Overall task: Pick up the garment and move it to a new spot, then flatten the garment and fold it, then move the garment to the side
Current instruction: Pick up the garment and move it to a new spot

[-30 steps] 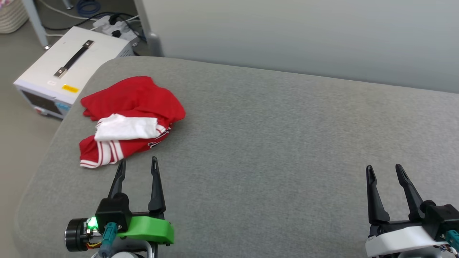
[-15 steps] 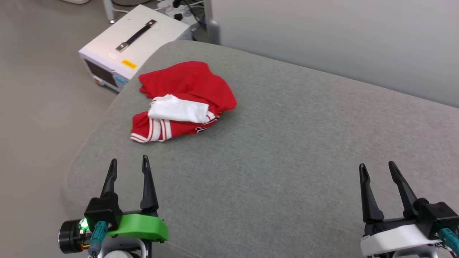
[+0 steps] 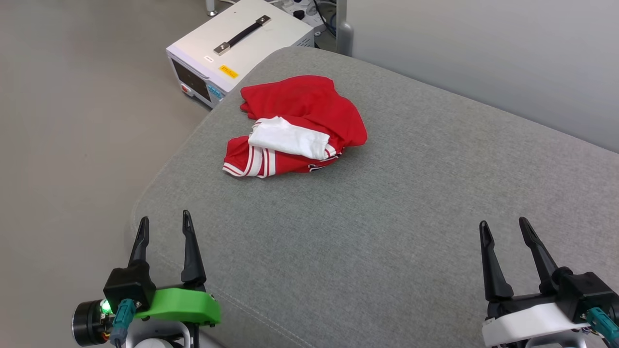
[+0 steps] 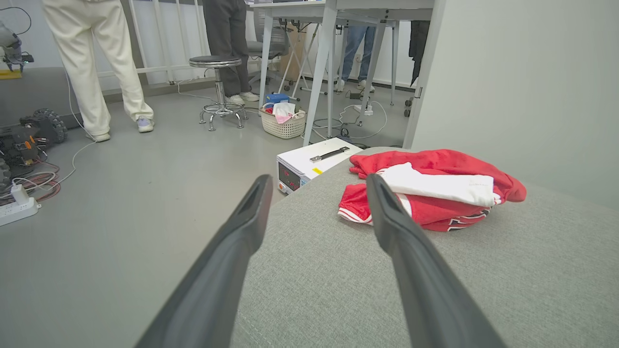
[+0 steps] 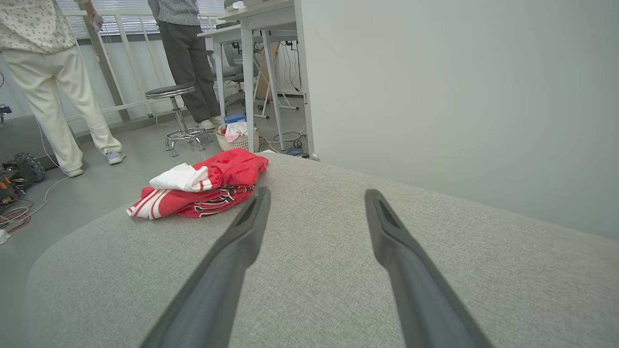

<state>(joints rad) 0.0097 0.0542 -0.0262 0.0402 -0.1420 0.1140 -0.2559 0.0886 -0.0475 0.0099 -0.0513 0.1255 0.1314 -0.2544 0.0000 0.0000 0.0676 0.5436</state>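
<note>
Red garment recentred by camera turn, untouched; left gripper and right gripper held open, empty; pickup presumably pending.

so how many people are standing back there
3 in the left wrist view: one in cream trousers at far left, one in dark trousers by the stool, one in blue jeans behind the table. Others may be hidden behind the wall.
</note>
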